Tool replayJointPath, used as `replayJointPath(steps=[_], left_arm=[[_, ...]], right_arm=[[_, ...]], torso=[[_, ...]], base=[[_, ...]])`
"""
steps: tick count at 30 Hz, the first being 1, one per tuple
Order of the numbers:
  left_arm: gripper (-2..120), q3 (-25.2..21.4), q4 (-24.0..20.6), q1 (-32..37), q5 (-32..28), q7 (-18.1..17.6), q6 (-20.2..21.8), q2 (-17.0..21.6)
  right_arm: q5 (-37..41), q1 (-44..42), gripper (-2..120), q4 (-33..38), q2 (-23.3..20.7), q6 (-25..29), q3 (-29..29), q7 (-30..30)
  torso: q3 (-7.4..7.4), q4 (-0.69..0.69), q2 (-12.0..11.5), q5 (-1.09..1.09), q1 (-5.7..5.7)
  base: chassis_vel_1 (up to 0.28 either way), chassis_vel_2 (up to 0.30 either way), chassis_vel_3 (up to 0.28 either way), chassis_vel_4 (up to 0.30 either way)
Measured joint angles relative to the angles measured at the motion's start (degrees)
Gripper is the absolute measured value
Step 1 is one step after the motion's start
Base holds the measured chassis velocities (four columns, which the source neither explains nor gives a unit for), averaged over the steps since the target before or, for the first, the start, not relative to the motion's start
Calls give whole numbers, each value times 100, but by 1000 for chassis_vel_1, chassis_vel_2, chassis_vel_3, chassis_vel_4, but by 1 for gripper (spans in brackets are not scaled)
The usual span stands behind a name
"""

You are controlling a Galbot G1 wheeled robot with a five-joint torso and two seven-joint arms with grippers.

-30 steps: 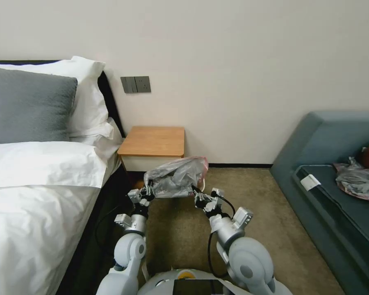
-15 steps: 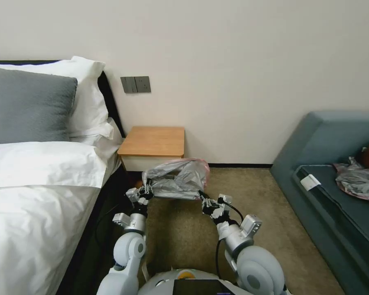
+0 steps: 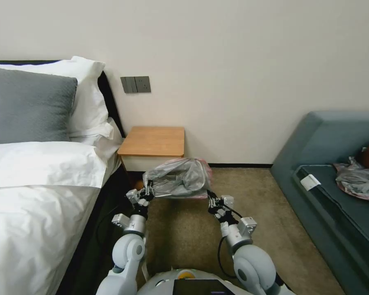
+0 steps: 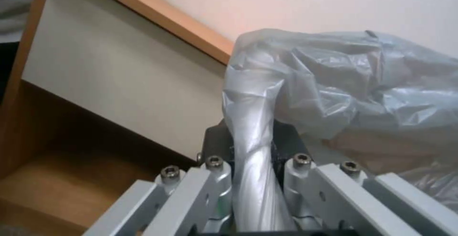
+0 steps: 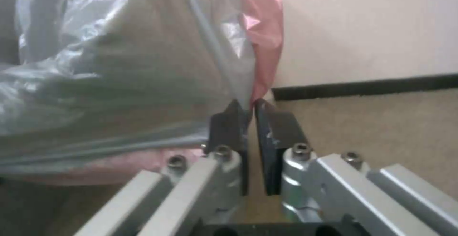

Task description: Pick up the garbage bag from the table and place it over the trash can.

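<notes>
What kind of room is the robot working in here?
Most likely a hotel bedroom: a made bed with white pillows, a wooden nightstand beside it, and a blue-grey sofa on carpet.

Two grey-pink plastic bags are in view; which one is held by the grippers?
The garbage bag in front of the nightstand, stretched between the left gripper and right gripper. The other bag lies untouched on the sofa.

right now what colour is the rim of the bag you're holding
Pink, on the translucent grey garbage bag; the right wrist view shows it best, beside the right gripper.
</notes>
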Motion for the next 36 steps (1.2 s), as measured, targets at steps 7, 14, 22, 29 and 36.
replayJointPath(steps=[7,14,22,29,36], left_arm=[[7,-58,75,-72,-4,-8,0,9],[7,-130,124,-86,-1,-1,-6,45],[7,-131,126,-76,-104,25,-14,122],[7,-210,73,-62,-705,35,5,156],[7,-251,21,-38,-1449,31,266,217]], right_arm=[[-1373,-484,36,293,-109,379,72,-414],[-1986,-789,61,756,-197,612,145,-559],[871,87,91,583,-130,954,765,-702],[3425,636,100,231,199,1041,978,-1190],[3684,648,100,-358,219,1338,863,-2893]], torso=[[0,-1,0,-1,0],[0,-2,0,-2,0],[1,0,0,0,0],[1,0,0,-1,0],[1,-1,0,-1,0]], base=[[0,0,0,0],[0,0,0,0],[0,0,0,0],[0,0,0,0],[0,0,0,0]])
